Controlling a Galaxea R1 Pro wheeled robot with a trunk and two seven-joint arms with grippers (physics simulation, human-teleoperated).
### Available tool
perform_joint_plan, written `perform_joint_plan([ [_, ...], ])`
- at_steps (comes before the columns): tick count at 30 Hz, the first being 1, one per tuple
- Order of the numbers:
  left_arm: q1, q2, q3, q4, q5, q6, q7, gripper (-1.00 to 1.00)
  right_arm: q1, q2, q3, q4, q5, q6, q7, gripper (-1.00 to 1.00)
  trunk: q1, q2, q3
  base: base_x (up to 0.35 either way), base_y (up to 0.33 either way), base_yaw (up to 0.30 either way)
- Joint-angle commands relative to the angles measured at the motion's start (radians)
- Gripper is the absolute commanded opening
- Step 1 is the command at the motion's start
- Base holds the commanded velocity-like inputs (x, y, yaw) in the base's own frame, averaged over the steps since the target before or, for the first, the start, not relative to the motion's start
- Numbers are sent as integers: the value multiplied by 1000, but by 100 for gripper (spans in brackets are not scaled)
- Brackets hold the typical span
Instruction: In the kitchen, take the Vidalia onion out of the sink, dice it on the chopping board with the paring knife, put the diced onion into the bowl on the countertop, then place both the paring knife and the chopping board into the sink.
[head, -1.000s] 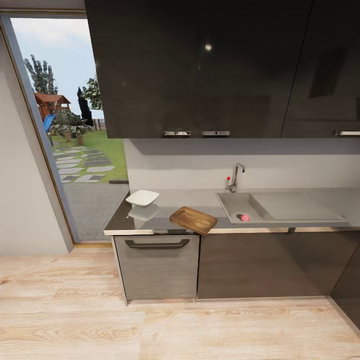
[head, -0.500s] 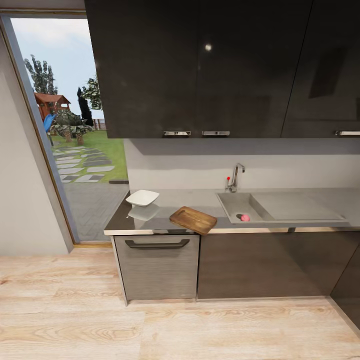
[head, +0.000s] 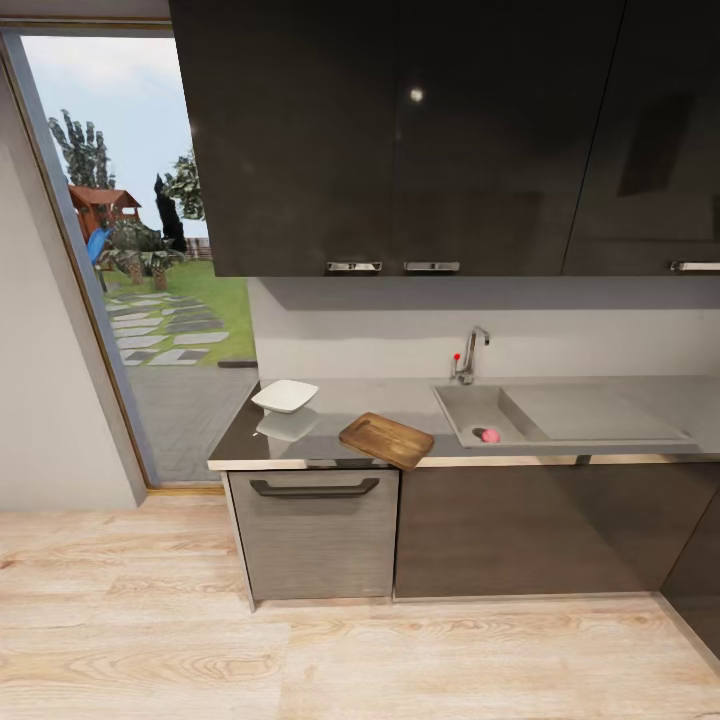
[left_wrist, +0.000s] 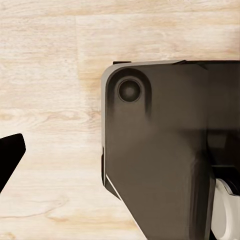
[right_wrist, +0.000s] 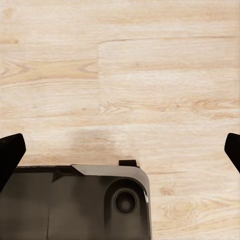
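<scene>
Onion (head: 490, 435) is sitting as a small pinkish ball on the floor of the sink (head: 520, 418), toward the basin's front edge, apart from the drain side walls.

Dark glossy upper cabinets (head: 420, 140) are hanging over the run, and light wood flooring (head: 300, 650) is spreading below it. To the far left a tall glass opening (head: 130, 270) is showing a garden. The countertop (head: 390, 400) is running grey and reflective along the pale backsplash, with the sink sunk into its right half and a chrome tap (head: 470, 355) standing at the basin's back edge. The chopping board (head: 386, 440) is lying at an angle on the counter's front edge, between bowl and sink, one corner seeming to overhang the edge. The white bowl (head: 285, 396) is resting near the counter's left end, well apart from the sink.

Both wrist cameras are looking down at floorboards and the robot's dark base (left_wrist: 165, 150). The right claw (right_wrist: 120, 150) is standing wide open, holding nothing; the left claw's opening I cannot tell, as a single dark fingertip (left_wrist: 10, 155) is showing.
</scene>
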Motion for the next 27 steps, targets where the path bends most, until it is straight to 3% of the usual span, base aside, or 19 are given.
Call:
perform_joint_plan([
  [1,0,0,0,0,1,-3,0,100,0,0,1,1,-1,-3,-3,100,0,0,0,0,0,0],
  [27,0,0,0,0,1,-3,0,100,0,0,1,0,-1,-2,-3,100,0,0,0,0,0,0],
])
